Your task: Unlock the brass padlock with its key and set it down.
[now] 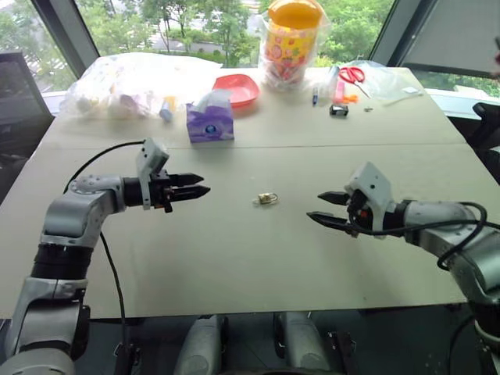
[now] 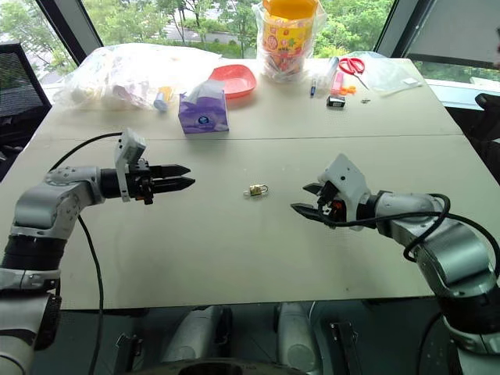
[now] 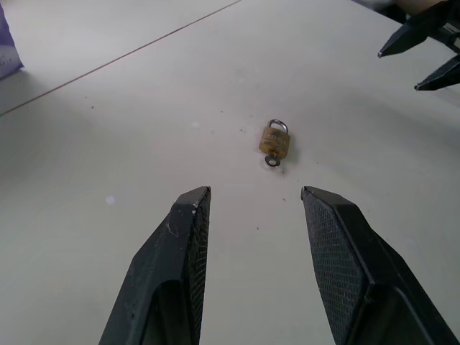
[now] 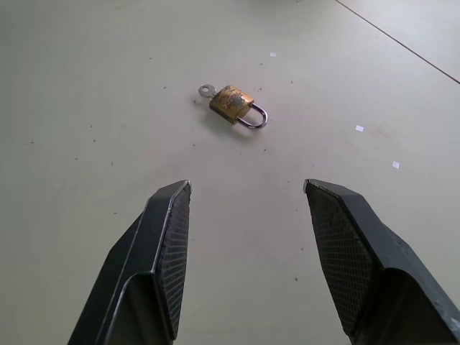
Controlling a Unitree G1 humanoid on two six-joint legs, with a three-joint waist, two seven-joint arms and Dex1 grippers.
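Table (image 1: 234,266) bare around brass padlock (image 1: 266,198); clutter far behind.

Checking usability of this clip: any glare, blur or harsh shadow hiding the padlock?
Left eye view: bright windows behind, table evenly lit, brass padlock small but readable. Left wrist view: padlock sharp, soft shadow, left gripper open. Right wrist view: padlock crisp, right gripper open, no glare.

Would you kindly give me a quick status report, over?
Both tools, left and right, open, empty. Brass padlock on table between them, key in it. Nothing in the way.
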